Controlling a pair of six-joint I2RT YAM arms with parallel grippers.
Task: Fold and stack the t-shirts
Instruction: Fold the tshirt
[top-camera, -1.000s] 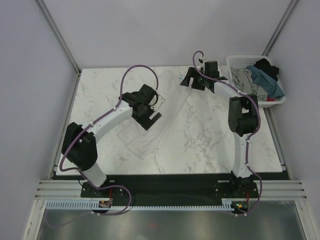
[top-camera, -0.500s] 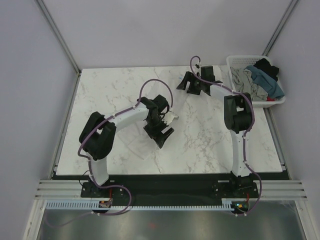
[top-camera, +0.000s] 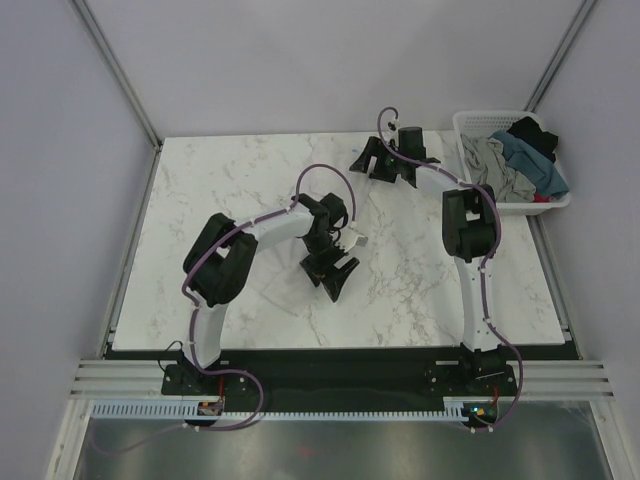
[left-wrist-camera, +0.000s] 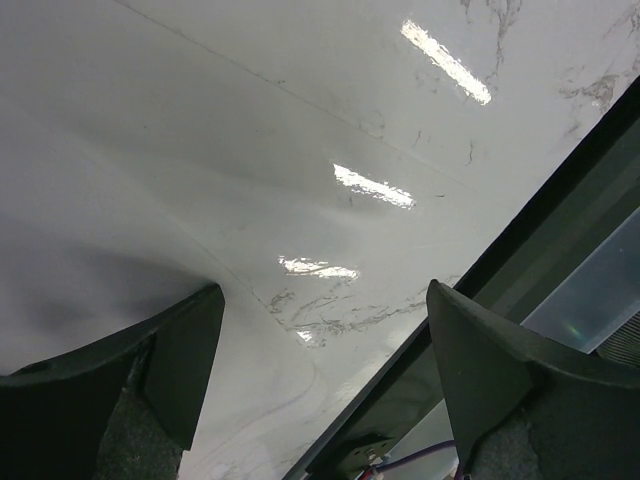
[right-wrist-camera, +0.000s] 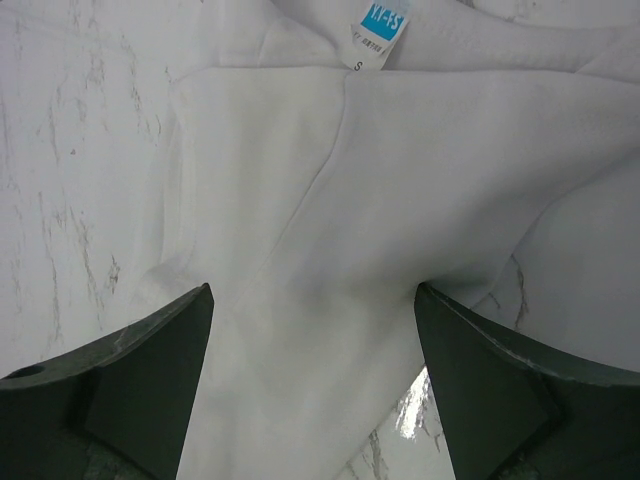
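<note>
A large white t-shirt (top-camera: 283, 288) lies spread on the marble table, from the near left to the far middle. My left gripper (top-camera: 333, 277) is open and empty, low over the shirt's near part. In the left wrist view the white cloth (left-wrist-camera: 140, 190) lies by the left finger, and the gripper (left-wrist-camera: 320, 400) is open over bare marble. My right gripper (top-camera: 364, 162) is open and empty over the shirt's far end. The right wrist view shows the gripper (right-wrist-camera: 315, 400) spread wide above the white shirt (right-wrist-camera: 400, 150), near its blue size label (right-wrist-camera: 383, 20).
A white lattice basket (top-camera: 468, 119) stands at the far right and holds grey (top-camera: 490, 160), teal-blue (top-camera: 530, 160) and black (top-camera: 532, 132) shirts. The table's black front edge (left-wrist-camera: 540, 230) shows in the left wrist view. Grey walls close in both sides.
My left arm has swung right and toward the near edge, with its gripper now at the right edge of the shirt's near part. My right gripper has shifted slightly left at the far end.
</note>
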